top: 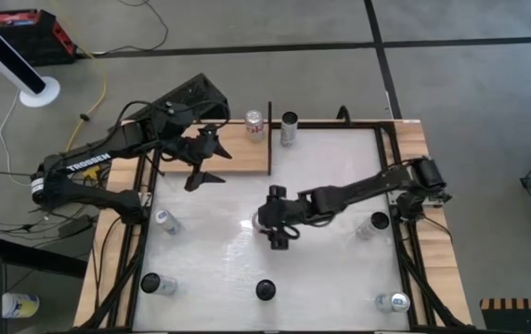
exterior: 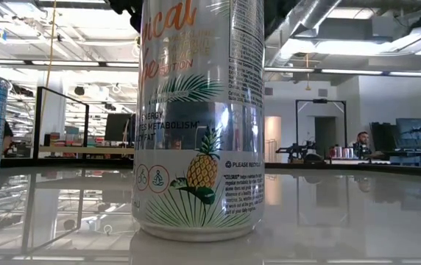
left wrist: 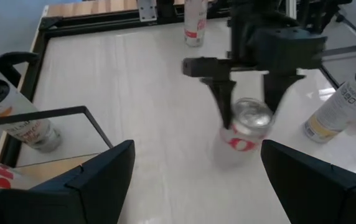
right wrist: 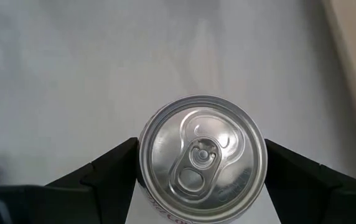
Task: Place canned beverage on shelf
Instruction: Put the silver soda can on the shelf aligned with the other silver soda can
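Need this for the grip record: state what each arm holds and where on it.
The right gripper has its jaws either side of a silver can, at the body just under the rim; contact cannot be told. The left gripper holds nothing.
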You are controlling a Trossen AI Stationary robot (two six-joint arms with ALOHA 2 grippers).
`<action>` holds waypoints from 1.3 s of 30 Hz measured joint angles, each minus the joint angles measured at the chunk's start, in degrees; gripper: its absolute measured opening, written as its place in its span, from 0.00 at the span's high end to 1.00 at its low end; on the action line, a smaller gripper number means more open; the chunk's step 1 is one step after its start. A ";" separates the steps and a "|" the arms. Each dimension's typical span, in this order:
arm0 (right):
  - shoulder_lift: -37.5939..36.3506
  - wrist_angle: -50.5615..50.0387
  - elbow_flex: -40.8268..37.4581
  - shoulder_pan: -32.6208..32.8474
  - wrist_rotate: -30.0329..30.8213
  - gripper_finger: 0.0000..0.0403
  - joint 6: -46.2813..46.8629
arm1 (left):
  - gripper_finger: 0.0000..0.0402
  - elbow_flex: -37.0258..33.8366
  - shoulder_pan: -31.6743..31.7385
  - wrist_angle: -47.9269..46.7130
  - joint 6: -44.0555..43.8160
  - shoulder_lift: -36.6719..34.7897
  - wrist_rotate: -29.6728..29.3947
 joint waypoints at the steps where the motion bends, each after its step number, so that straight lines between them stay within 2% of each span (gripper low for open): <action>1: 0.86 0.48 1.10 -0.60 -0.38 0.21 -1.29 | 0.17 0.00 0.00 -0.33 0.05 0.00 0.00; 5: 3.68 -1.45 3.64 -2.38 -2.50 0.21 -4.41 | 0.17 0.00 -0.03 -2.11 1.17 -0.02 0.02; 8: 4.67 -0.46 4.47 -3.58 -6.85 0.21 -4.62 | 0.17 -0.04 -0.11 -3.24 1.48 -0.02 0.04; 14: 6.81 1.38 4.89 -4.17 -8.79 0.20 -4.10 | 0.17 -0.02 -0.15 -3.94 2.75 -0.02 0.01; 19: 6.22 1.45 4.89 -4.15 -8.84 0.05 -2.92 | 0.17 -0.02 -0.15 -4.35 4.30 -0.02 0.07; 27: 1.22 -0.23 5.04 -4.09 -8.85 0.18 -1.49 | 0.17 -0.02 -0.17 -4.56 5.24 -0.02 2.64; 30: -1.01 -6.28 4.74 -3.68 -8.88 0.19 2.39 | 0.17 -0.02 -0.17 -5.03 5.25 0.07 3.91; 34: -3.90 -12.88 3.18 -1.22 -8.71 0.21 7.25 | 0.17 -2.77 -0.68 -3.63 5.51 0.07 9.65; 37: -5.10 -9.99 0.29 1.96 -8.77 0.28 8.40 | 0.17 -6.36 -1.20 -0.99 5.00 0.20 9.43; 39: -5.20 -5.72 -1.91 4.04 -8.86 0.36 8.47 | 0.17 -8.74 -1.46 2.51 4.47 0.17 7.74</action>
